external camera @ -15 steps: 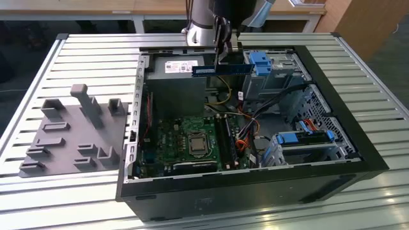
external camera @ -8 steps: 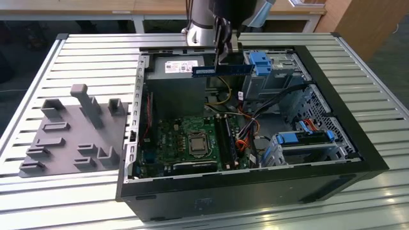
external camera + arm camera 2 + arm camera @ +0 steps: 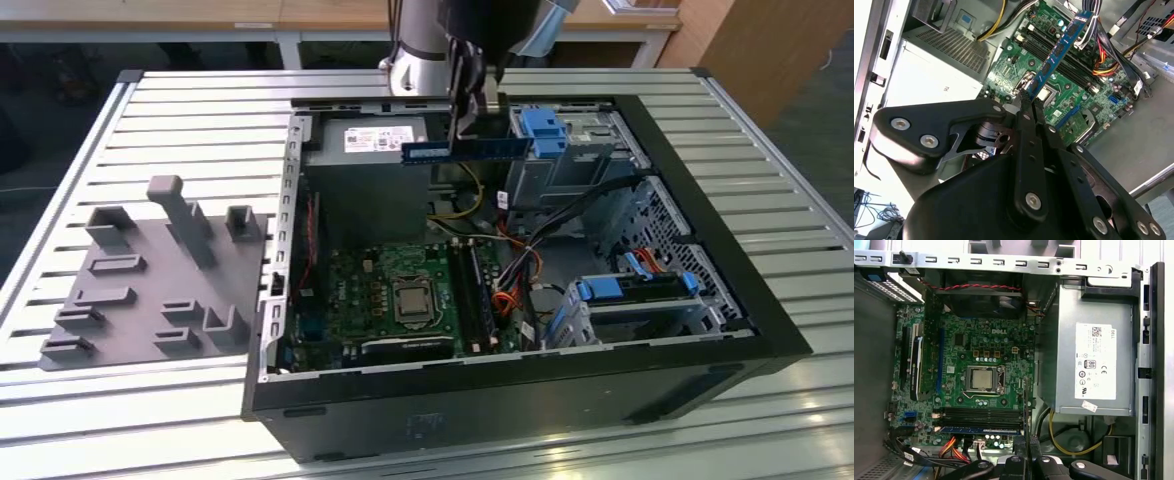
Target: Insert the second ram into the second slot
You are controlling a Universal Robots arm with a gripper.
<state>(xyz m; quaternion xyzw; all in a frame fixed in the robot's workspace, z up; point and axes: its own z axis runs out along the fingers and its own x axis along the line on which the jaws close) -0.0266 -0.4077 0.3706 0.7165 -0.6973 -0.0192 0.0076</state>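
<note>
My gripper [image 3: 470,138] hangs above the far part of the open computer case [image 3: 534,370], shut on the second ram [image 3: 465,151]. That ram is a thin blue strip held level and well above the motherboard. In the second wrist view the black fingers [image 3: 1026,115] pinch the ram [image 3: 1059,47], which reaches out over the green board. The first wrist view looks straight down: the ram [image 3: 979,430] appears edge-on, at right angles to the long dark memory slots [image 3: 981,415], with my gripper [image 3: 1026,440] at one end of it. In the exterior view the slots [image 3: 470,290] lie right of the processor socket [image 3: 411,297].
The grey power supply [image 3: 374,140] sits under the arm at the case's far side. Blue drive-bay latches [image 3: 545,125] [image 3: 641,288] and bundled cables [image 3: 534,255] fill the exterior view's right half of the case. A grey fixture block [image 3: 147,280] stands on the slatted table at the left.
</note>
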